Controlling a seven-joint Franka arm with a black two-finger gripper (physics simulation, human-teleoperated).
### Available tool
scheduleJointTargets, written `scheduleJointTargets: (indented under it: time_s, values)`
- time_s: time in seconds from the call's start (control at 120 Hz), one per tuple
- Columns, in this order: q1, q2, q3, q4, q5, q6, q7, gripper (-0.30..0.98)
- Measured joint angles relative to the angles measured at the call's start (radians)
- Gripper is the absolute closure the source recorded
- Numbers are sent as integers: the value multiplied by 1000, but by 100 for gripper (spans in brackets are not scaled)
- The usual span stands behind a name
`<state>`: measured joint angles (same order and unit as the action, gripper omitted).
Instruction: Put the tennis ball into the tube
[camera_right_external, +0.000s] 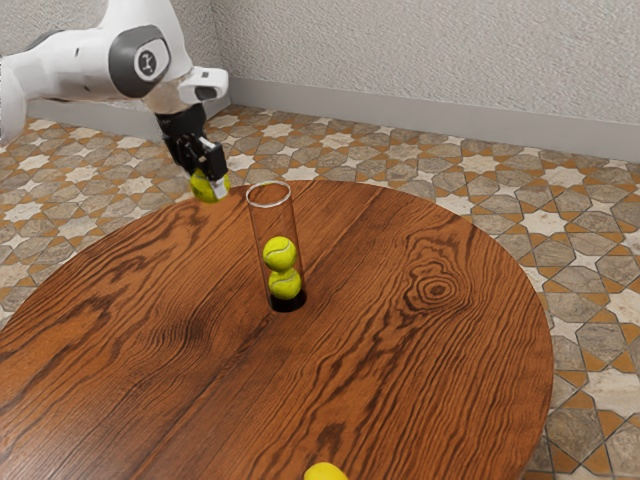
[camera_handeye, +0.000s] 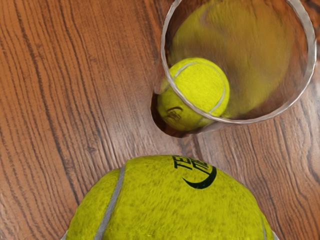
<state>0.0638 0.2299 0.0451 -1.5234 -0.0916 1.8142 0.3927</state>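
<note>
Yellow-green and fuzzy, the tennis ball (camera_right_external: 204, 190) is gripped in the black tool (camera_right_external: 211, 181), with a finger pressed to either side of it. It hangs in the air just beside the open mouth of the clear tube (camera_right_external: 269, 206), towards the exterior view's left, and is outside the tube. Dark lettering and a pale seam show on its felt in the wrist view.

The tube stands on the round wooden bench (camera_right_external: 400, 330), inward from the curved edge that faces the wall (camera_right_external: 420, 60). It has a pale ring for a rim and a dark bottom. Two more balls are stacked inside: the lower ball (camera_right_external: 285, 285) sits at the bottom, and the upper ball (camera_right_external: 279, 252) rests on it, well under the rim.

Another yellow thing (camera_right_external: 326, 472), rounded and partly cut off by the exterior view's lower edge, lies well apart from the tube. Beyond the bench, patterned tiles (camera_right_external: 590, 340) cover the floor.
</note>
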Motion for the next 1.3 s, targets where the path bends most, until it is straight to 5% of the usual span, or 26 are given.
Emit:
scheduleJointTargets:
  time_s: [0.667,0.983,1.15,1.3]
  values:
    - [-54,188,-31,254,8,-31,7,63]
    - [-57,195,-36,256,-17,-41,14,19]
    - [-58,183,-40,247,-24,-45,19,9]
    - [-60,14,-38,64,-28,-56,7,4]
